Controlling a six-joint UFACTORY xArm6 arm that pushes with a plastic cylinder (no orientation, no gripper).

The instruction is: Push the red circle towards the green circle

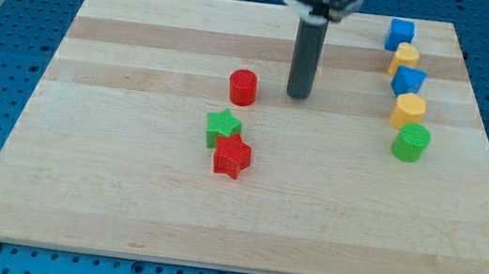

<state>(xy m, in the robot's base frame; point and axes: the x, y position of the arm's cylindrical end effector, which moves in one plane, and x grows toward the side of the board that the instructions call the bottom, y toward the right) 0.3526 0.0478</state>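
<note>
Camera view. My tip (298, 96) rests on the wooden board (123, 197), bare, touching no block. The red circle (242, 88) lies just to its left in the view, near but apart. The green circle (410, 142) lies well to the tip's right and slightly lower, closing a column of blue (400, 34), yellow (406, 57), blue (408, 81) and yellow (409, 110) blocks. Below-left of the tip, a green star (222, 127) touches a red star (231, 157).

My tip (298, 96) stands just right of the red circle (243, 88) (green circle (410, 143) far right) on the board (123, 197).
</note>
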